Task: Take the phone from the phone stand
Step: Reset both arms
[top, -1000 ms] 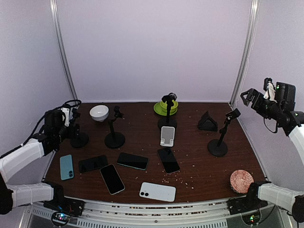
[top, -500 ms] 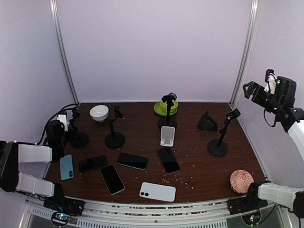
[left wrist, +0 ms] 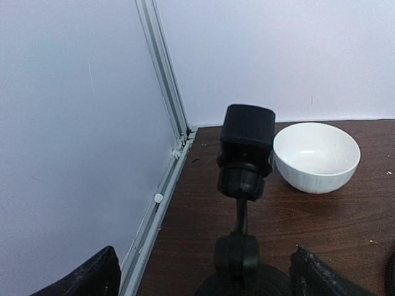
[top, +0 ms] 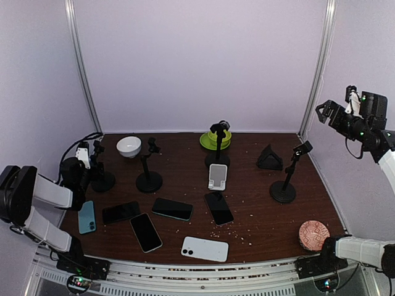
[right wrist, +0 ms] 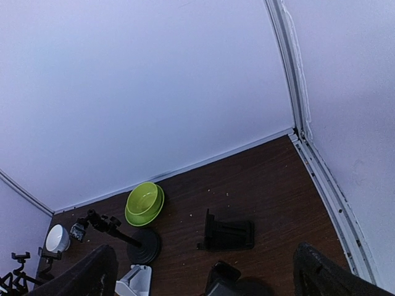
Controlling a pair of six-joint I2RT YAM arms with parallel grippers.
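Several phones lie flat on the brown table (top: 259, 197): a teal one (top: 86, 216), black ones (top: 121, 211) (top: 172, 208) (top: 219, 208) and a white one (top: 205, 248). No stand holds a phone. My left gripper (top: 79, 168) is open, low at the far left, its fingers (left wrist: 92, 277) on either side of a black pole stand (left wrist: 247, 154), which also shows in the top view (top: 102, 179). My right gripper (top: 324, 114) is open and empty, held high at the right; its fingers (right wrist: 333, 274) frame the table below.
Other stands: a black pole stand (top: 149, 179), one at the back centre (top: 217, 157), a white stand (top: 216, 177), a black wedge stand (top: 270, 158), a pole stand on the right (top: 283, 190). White bowl (top: 128, 146), green bowl (top: 215, 140), patterned bowl (top: 313, 235).
My left arm has folded down and its gripper has dropped lower beside the left pole stand. My right gripper has risen a little. The phones and stands have not moved.
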